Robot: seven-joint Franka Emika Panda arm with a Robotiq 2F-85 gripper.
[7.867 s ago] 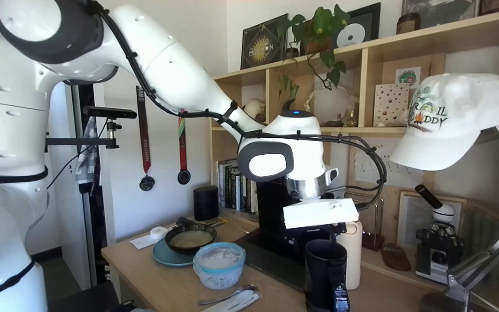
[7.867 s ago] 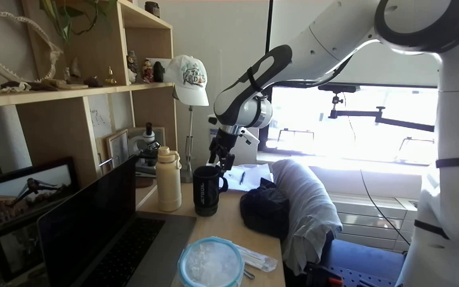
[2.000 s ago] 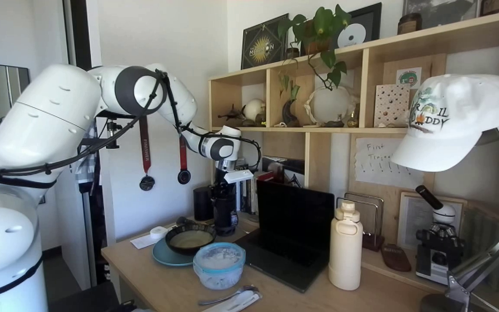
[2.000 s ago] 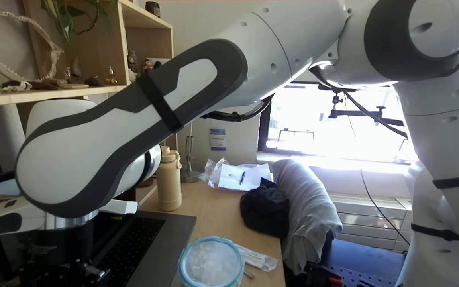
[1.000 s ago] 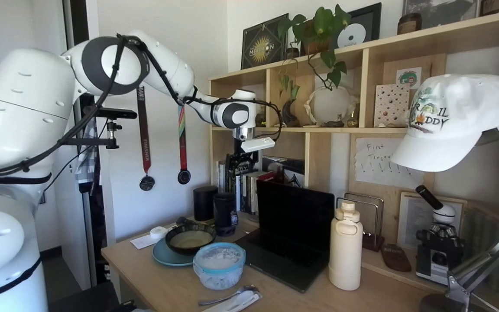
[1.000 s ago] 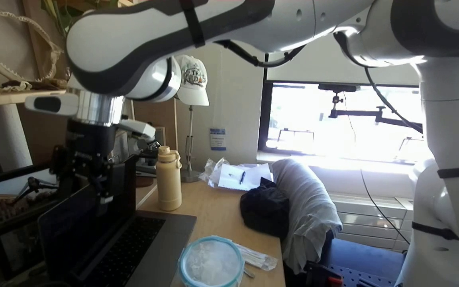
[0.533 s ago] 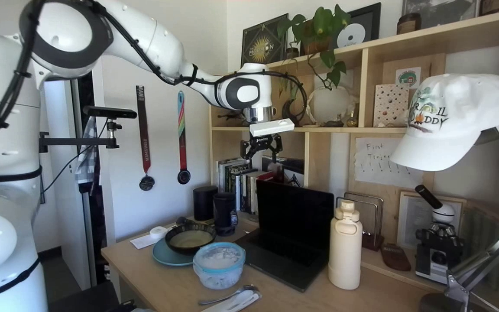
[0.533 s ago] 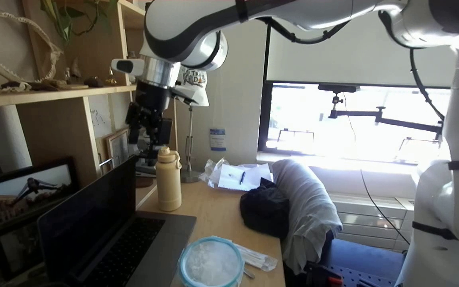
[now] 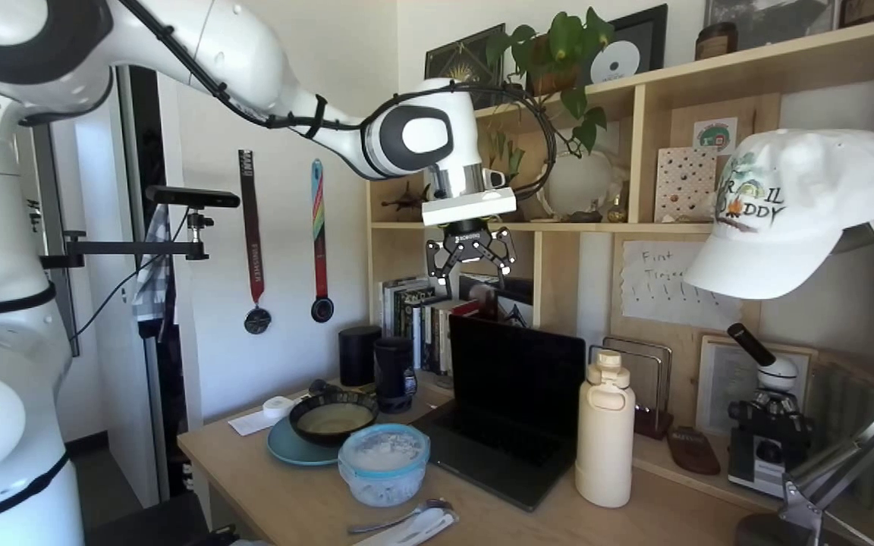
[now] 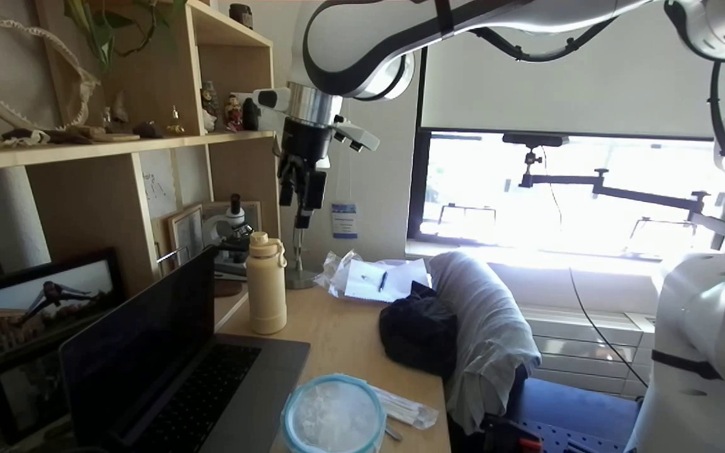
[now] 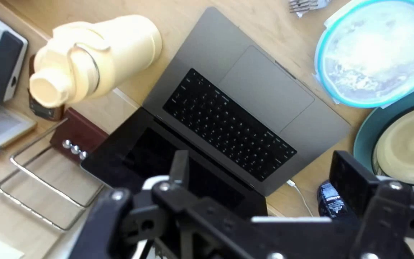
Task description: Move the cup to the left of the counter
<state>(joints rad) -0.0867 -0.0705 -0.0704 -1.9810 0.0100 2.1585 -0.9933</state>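
Note:
The dark blue-black cup (image 9: 394, 375) stands upright at the far left of the tan wooden counter (image 9: 247, 466) in an exterior view. It is behind the black bowl and beside the black cylinder speaker. In the wrist view a glossy part of the cup (image 11: 331, 198) shows behind a finger; the rest is hidden. I cannot make the cup out in the exterior view with the window. My gripper (image 9: 475, 277) is open and empty, high above the laptop and well apart from the cup. It also shows in an exterior view (image 10: 299, 204) and in the wrist view (image 11: 264, 165).
An open laptop (image 9: 494, 451) lies mid-counter. A cream bottle (image 9: 605, 432) stands to its right. A lidded container (image 9: 384, 462), black bowl (image 9: 334, 417) on a teal plate (image 9: 297, 451) and cutlery (image 9: 410, 523) are in front. Wooden shelves (image 9: 475, 226) rise behind the gripper.
Earlier the cup stood beside the bottle with my gripper at it; then both were at the far left. Since then my gripper has let go, opened, risen and moved right; the cup stayed.

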